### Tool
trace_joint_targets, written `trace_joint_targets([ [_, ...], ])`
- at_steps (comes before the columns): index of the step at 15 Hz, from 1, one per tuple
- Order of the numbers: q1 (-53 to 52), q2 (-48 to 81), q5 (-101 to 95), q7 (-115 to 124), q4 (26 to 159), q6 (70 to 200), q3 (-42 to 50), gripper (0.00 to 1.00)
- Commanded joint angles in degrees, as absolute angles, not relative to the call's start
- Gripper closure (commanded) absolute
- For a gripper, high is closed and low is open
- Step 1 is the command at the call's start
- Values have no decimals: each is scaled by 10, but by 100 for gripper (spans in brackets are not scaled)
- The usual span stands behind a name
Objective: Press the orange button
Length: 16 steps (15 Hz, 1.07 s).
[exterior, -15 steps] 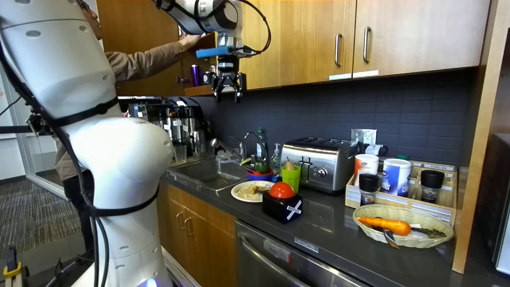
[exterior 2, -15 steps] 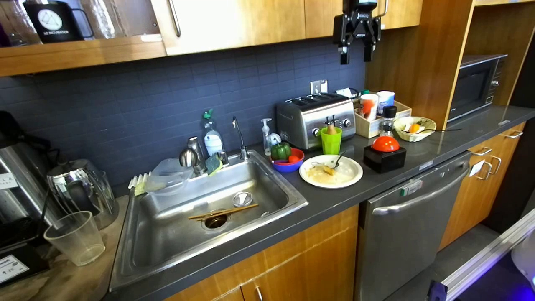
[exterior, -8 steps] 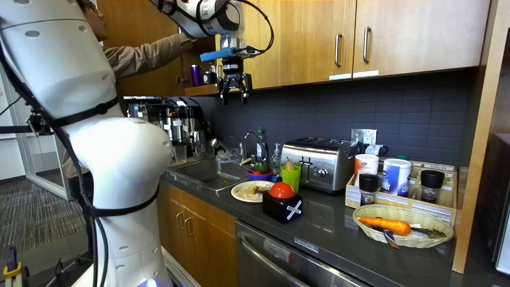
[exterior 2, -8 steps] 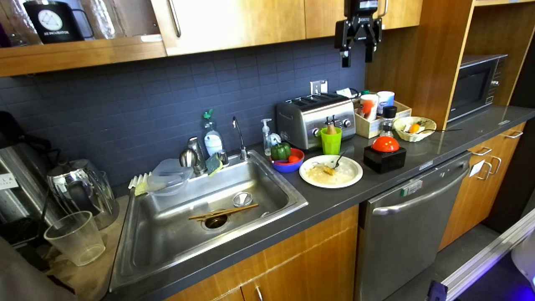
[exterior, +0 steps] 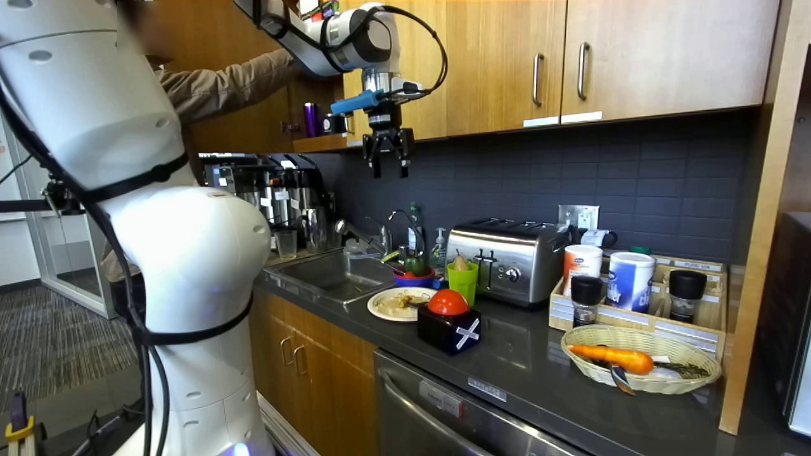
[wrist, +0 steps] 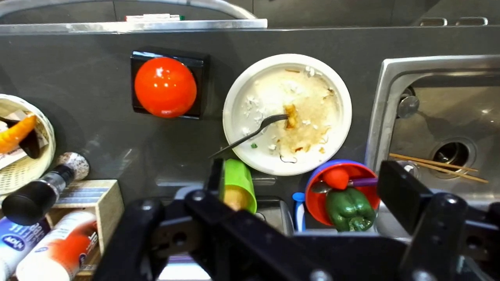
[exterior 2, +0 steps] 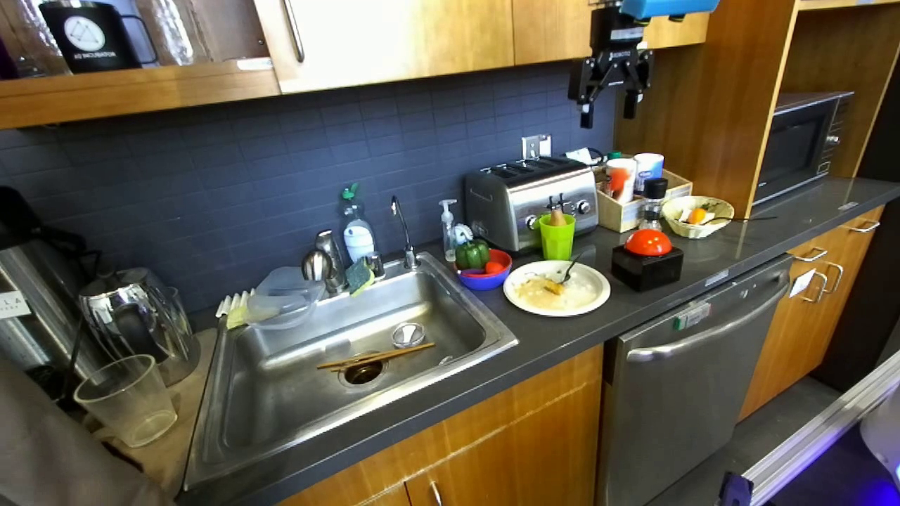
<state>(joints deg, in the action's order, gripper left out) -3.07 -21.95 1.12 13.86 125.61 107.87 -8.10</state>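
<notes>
My gripper (exterior: pixel 390 171) has come down since half a second ago, and in both exterior views it has gone a little toward the basket (wrist: pixel 23 168). The blue piece (exterior 2: pixel 668 7) above my gripper now peeks in at the top of an exterior view. My fingers (wrist: pixel 404 195) are wide apart, and they hang high over the dark counter (wrist: pixel 148 144), well away from the orange button (wrist: pixel 165 87).

The button has stayed in its spot. It sits on top of a black box (exterior: pixel 434 333) on the counter, just beside the plate (wrist: pixel 229 113), between the plate and the basket. The button points straight up. It is round like a ball, so it is as long one way as the other. The box stands flat, and its sides run nearly the same way as the counter's edge. A white cross (exterior: pixel 467 334) is on the side that looks toward the basket.
</notes>
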Motion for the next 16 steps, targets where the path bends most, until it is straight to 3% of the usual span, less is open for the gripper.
trace_joint_targets([
  [1,-18,-249,0,163,1301,1108,-74,0],
  [16,38,-314,17,173,1409,1172,-21,0],
])
